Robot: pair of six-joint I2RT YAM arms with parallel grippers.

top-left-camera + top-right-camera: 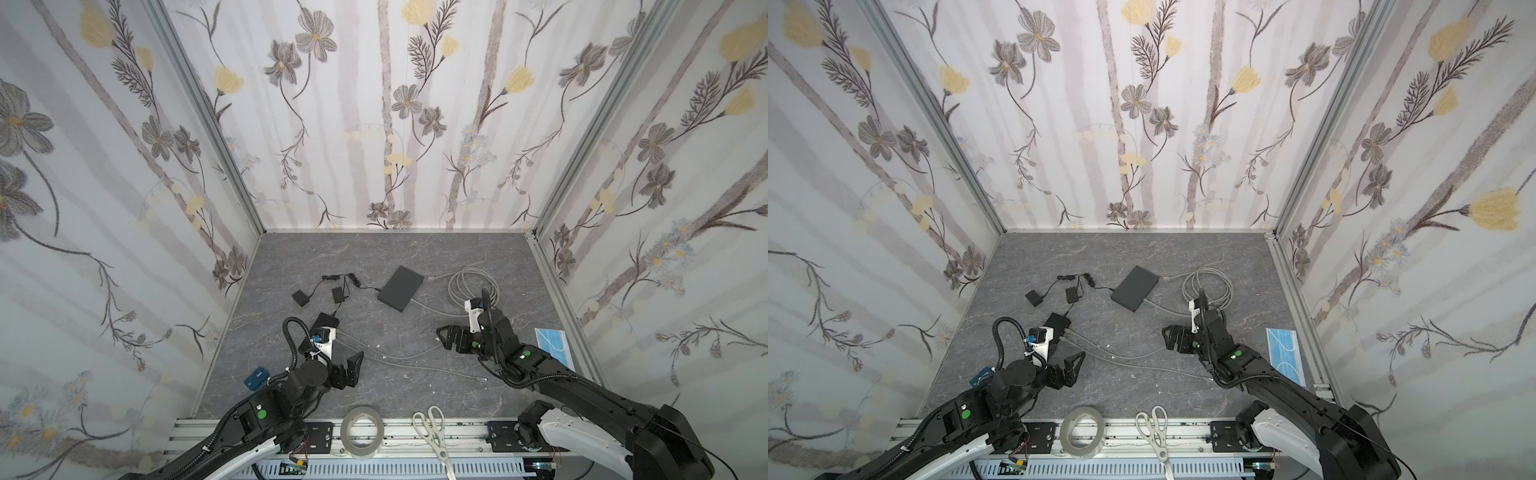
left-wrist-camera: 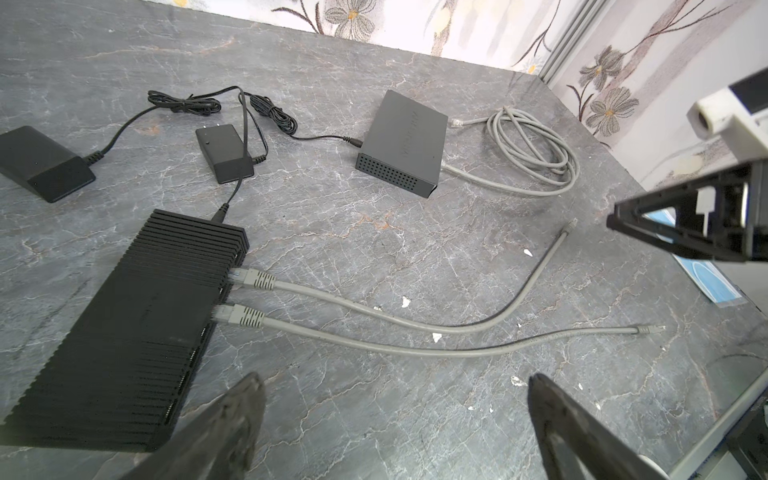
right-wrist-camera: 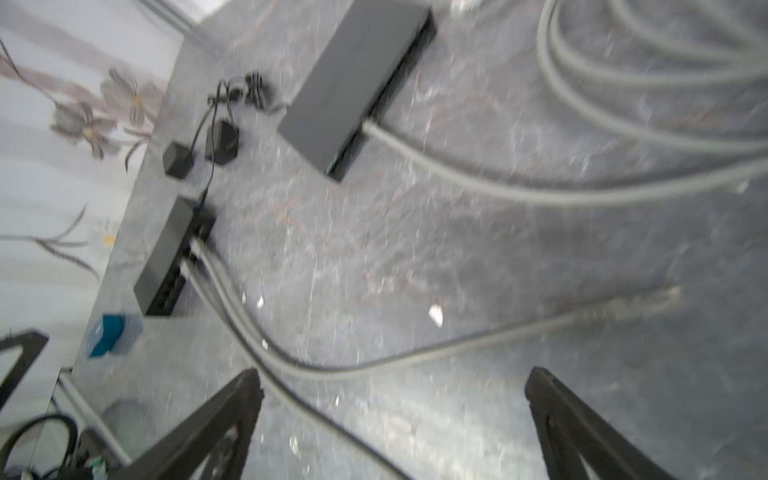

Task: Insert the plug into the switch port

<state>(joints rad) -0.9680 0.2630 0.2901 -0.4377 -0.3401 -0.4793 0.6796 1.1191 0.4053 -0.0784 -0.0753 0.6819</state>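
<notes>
Two grey patch cables [image 2: 249, 318] matter for you here. Both are seated in the side ports of the ribbed switch [image 2: 124, 324], on the left of the table [image 2: 415, 232], and trail away to its right.

- Left tool [image 2: 395, 380]: just beside the ribbed switch, jaws wide apart, empty.
- Flat dark box [image 2: 403, 141]: right of the ribbed switch and behind it. I cannot tell whether you should use its port.
- Far plug [image 2: 571, 224]: lying loose, well right of the ribbed switch.
- Near plug [image 2: 650, 328]: further right again, flat on the table.
- Right tool [image 3: 392, 374]: rightmost, jaws spread wide, holding nothing, above the cable run. Its wrist view is blurred.

Handling, as a judgement: the plug is light, small hard plastic, with a latch tab that is probably brittle. The cable looks springy and may drag the plug off line. Pinch the moulded boot just behind the plug, across its flat sides, and leave the tab free.
</notes>
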